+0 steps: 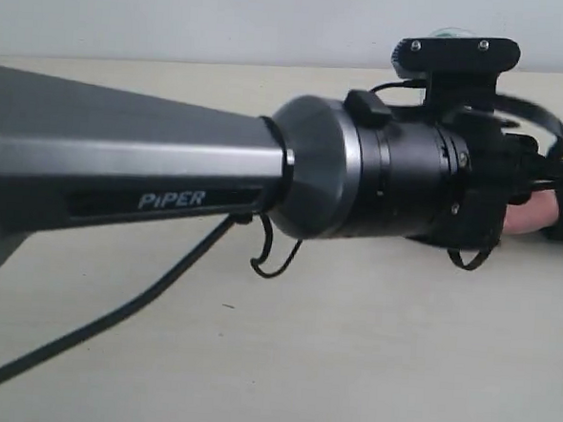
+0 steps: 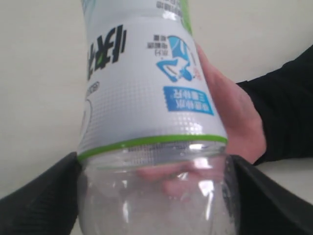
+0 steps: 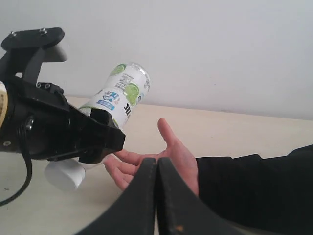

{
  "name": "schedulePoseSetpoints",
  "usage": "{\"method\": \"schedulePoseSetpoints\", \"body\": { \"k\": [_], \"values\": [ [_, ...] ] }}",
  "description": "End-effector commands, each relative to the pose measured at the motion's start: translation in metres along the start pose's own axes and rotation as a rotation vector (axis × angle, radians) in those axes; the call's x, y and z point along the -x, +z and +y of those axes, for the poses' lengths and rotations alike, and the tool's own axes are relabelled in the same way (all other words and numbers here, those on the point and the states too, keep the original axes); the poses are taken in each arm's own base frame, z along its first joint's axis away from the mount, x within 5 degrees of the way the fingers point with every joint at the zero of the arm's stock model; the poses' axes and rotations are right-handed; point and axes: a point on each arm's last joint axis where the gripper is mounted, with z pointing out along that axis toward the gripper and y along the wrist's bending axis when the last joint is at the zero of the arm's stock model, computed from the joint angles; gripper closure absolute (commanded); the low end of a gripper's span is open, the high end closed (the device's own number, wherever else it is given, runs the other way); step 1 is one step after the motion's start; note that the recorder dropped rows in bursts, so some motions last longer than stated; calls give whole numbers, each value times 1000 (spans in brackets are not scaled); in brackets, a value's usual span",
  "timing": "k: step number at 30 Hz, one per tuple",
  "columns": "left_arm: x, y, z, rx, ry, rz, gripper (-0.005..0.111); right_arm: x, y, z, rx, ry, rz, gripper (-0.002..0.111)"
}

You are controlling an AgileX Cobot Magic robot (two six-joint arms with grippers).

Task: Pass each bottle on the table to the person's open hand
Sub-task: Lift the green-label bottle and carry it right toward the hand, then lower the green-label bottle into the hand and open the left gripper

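My left gripper (image 2: 154, 196) is shut on a clear bottle (image 2: 146, 98) with a white, green and blue label. Its black fingers (image 2: 39, 205) press both sides of the clear body. In the right wrist view the bottle (image 3: 122, 93) hangs tilted, white cap (image 3: 66, 175) down, just above the person's open hand (image 3: 166, 159). The palm faces sideways and shows behind the bottle (image 2: 230, 112). My right gripper (image 3: 157, 166) is shut on nothing, close in front of the hand. In the exterior view the left gripper (image 1: 513, 177) hides most of the hand (image 1: 530, 212). The other bottles are out of view.
The left arm (image 1: 169, 166) stretches across the exterior view over the beige table (image 1: 349, 349). A black cable (image 1: 113, 315) droops beneath it. The person's black sleeve (image 3: 254, 191) lies on the table at the right. A pale wall stands behind.
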Motion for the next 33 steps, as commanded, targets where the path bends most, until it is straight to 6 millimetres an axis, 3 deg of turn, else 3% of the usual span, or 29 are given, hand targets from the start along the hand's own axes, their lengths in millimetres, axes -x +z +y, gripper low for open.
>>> {"method": "schedulePoseSetpoints", "body": {
  "k": [1, 3, 18, 29, 33],
  "values": [
    [-9, -8, -10, -55, -146, -83, 107, 1, 0, 0, -1, 1, -14, 108],
    [-15, -9, -12, -76, -201, -104, 107, 1, 0, 0, -1, 1, -14, 108],
    [-41, 16, -26, -172, -152, -26, 107, 1, 0, 0, -1, 1, -14, 108],
    [-38, 32, -38, -142, -235, -51, 107, 1, 0, 0, -1, 1, -14, 108],
    [-47, 42, -37, -136, -226, -38, 107, 1, 0, 0, -1, 1, -14, 108]
  ]
}}
